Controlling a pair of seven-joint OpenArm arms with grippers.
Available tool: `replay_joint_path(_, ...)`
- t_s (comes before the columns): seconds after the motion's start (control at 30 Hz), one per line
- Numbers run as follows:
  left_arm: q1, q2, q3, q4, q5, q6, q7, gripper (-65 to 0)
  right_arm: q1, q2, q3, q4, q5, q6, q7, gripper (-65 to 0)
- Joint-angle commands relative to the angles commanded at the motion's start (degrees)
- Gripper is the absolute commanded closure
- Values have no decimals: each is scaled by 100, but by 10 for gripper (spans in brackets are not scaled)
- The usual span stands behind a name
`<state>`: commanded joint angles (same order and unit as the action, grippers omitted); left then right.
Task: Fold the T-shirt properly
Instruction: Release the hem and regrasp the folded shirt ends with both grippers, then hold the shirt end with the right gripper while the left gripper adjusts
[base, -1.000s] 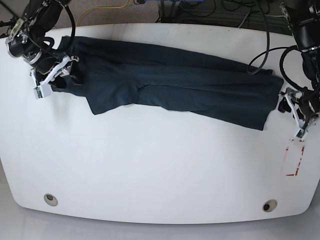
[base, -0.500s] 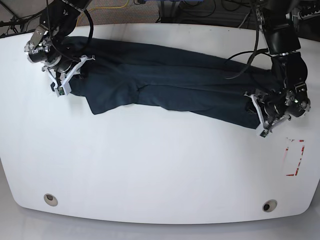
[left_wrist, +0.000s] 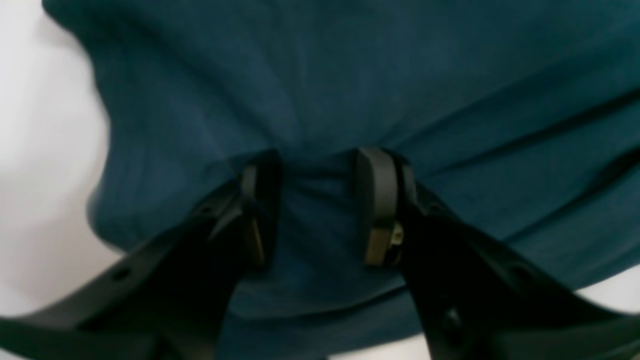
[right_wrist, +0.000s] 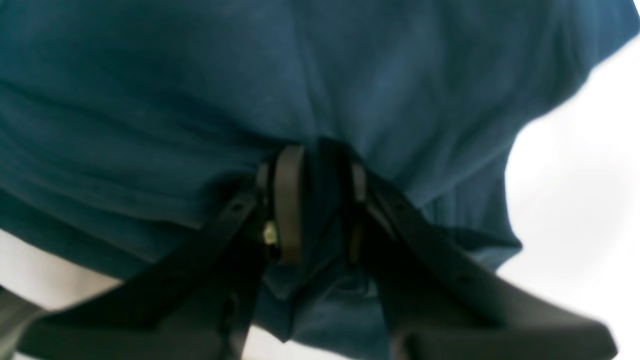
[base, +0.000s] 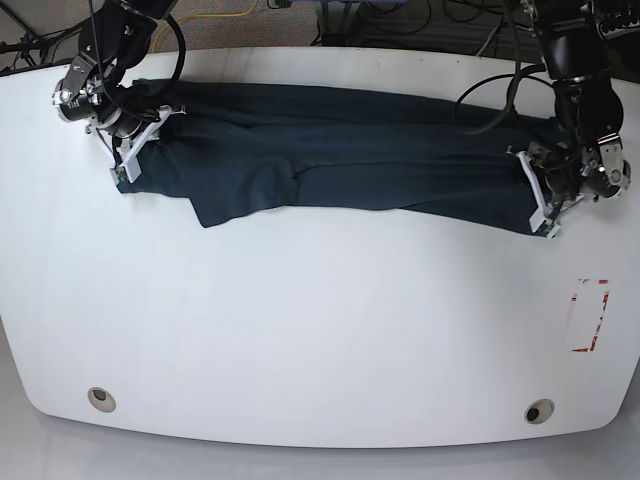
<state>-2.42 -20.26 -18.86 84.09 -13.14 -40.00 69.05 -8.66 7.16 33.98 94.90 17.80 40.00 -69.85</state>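
Note:
The dark navy T-shirt (base: 340, 150) lies stretched in a long band across the far half of the white table (base: 320, 330), with one flap hanging toward me at the left (base: 235, 200). At the band's left end my right gripper (base: 125, 165) is shut on a bunched fold of the T-shirt (right_wrist: 150, 100), and that fold sits between its fingers (right_wrist: 289, 200). My left gripper (base: 545, 205) holds the right end. In the left wrist view, cloth of the T-shirt (left_wrist: 350, 75) puckers between the two pads (left_wrist: 377, 200) of the left gripper (left_wrist: 320, 200).
A red-and-white marking (base: 588, 315) lies on the table near its right edge. Two round holes (base: 100, 399) (base: 539, 411) sit near the front edge. Cables (base: 420, 15) run behind the table's far edge.
Both grippers moved in from beside the shirt's ends and closed on the cloth. The shirt now lies straighter and tauter, its right end pulled up toward the back right.

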Motion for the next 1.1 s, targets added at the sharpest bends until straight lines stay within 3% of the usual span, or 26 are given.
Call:
replay_joint_path(0.13,255,-193,-360,-18,0,0,0,-222,26,-9,-149,-9,-9,0,18,-124)
replay_joint_path(0.43,202,-202,-782,193,-9,0,299,-225,246,-18,-475,-9,-9,0,9,-119)
replay_joint_path(0.53,-123,-185,-976,202,-53,0,457,-276,255,-26,-501,0,-9,0,9,-120)
replay_joint_path(0.63,-422,-185,-1134,202,-308,0,738,-376,255,-26,-510,9,35,0,9,-119)
replay_joint_path(0.7,-519,-185,-1284,202,-519,0,879,-401,237,-26,-510,9,35,0,9,-119)
replay_joint_path(0.87,-536,-237,-1477,211,-1169,0,958,-404,237,-26,-510,9,35,0,9,-119)
replay_joint_path(1.1,-229,-730,-1582,53,-1688,0,932,-407,229,-26,-510,9,44,0,9,-119)
